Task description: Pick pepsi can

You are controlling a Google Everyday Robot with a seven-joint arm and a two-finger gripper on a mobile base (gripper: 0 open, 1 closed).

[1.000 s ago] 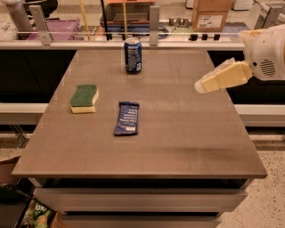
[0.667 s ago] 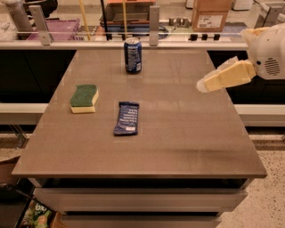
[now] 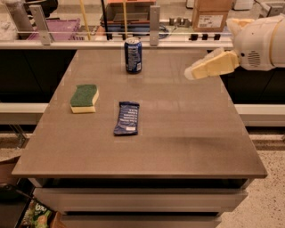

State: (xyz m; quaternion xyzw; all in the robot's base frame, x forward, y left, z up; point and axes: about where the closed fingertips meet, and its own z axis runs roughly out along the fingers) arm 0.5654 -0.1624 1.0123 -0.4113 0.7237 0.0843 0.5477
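The pepsi can [image 3: 133,54] stands upright near the far edge of the brown table [image 3: 187,133], dark blue with a silver top and white print. My gripper [image 3: 192,73] comes in from the right on a white arm, its cream fingers pointing left above the table's right side. It is to the right of the can and well apart from it, with nothing in it.
A green and yellow sponge [image 3: 84,98] lies at the left of the table. A flat dark blue snack wrapper [image 3: 127,118] lies near the middle. A rail with posts [image 3: 154,20] and a cardboard box [image 3: 210,13] stand behind the far edge.
The gripper has moved left and a little up, closer to the can. The can, sponge and wrapper have not moved.
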